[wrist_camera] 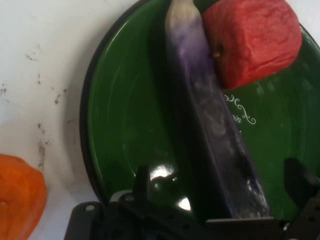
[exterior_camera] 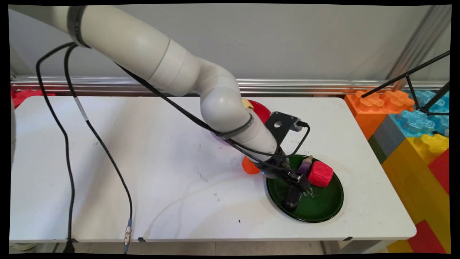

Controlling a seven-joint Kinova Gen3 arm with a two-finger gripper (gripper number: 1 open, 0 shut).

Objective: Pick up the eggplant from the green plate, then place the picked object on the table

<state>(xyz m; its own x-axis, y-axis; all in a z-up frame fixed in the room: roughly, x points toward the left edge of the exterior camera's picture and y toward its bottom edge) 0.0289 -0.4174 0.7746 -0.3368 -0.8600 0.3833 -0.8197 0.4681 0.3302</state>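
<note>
Two views told different parts of the scene. From above the table (exterior_camera: 107, 162), the main view took in the whole green plate (exterior_camera: 323, 210) near the table's right end, an orange object (exterior_camera: 249, 166) just beside the plate's left rim, and a red plate (exterior_camera: 261, 110) farther back, mostly hidden behind the arm, with something pale yellow (exterior_camera: 247, 104) at its edge. Coloured foam blocks (exterior_camera: 406, 126) stood off the table's right side. The hand view showed none of that far plate or the blocks, but it gave the close surface of what lay on the green plate, including white script on the plate's floor, which the arm partly covered in the main view.

An eggplant (wrist_camera: 215, 125) lay on the green plate, long and slim, dark purple with paler, whitish streaks and a pale tip at the far end. A red chunk (wrist_camera: 252, 40) with a rough, matte skin lay touching its far part, on the side toward the plate's right.

Low over the plate, the gripper (exterior_camera: 296, 180) sat above the eggplant's middle. Its fingers (wrist_camera: 142, 180) were spread apart, one on each side of the eggplant, gripping nothing; whether either touched it could not be told.
</note>
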